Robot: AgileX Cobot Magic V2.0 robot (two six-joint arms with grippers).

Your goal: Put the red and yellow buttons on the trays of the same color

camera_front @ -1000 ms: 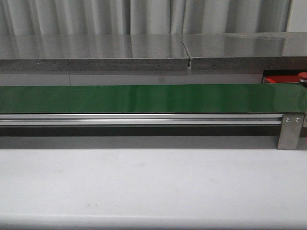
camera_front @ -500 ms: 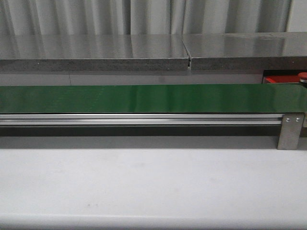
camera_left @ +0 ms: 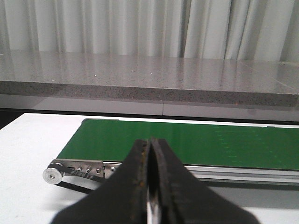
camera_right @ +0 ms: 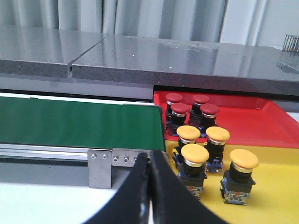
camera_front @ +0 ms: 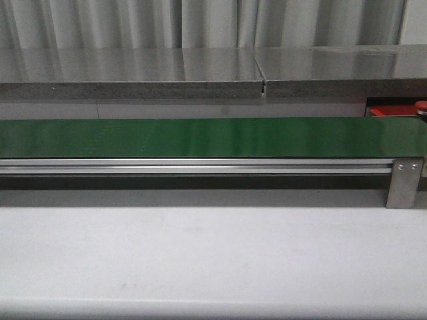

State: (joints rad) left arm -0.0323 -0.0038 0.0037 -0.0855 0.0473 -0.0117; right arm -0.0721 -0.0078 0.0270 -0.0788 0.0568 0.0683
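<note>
Green belt (camera_right: 79,126) bare; beyond the clenched, empty right gripper (camera_right: 150,161), red buttons (camera_right: 191,109) occupy the red tray (camera_right: 261,123), yellow buttons (camera_right: 212,149) the yellow tray (camera_right: 275,186); seemingly rigid, best gripped at bodies.

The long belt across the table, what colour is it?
Plain dark green; the belt shows best in the front view.

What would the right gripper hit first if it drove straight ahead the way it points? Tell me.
Probably the metal bracket at the end of the green belt, which lies right beyond the shut right gripper. The yellow buttons sit off to one side. Depth is unclear.
</note>
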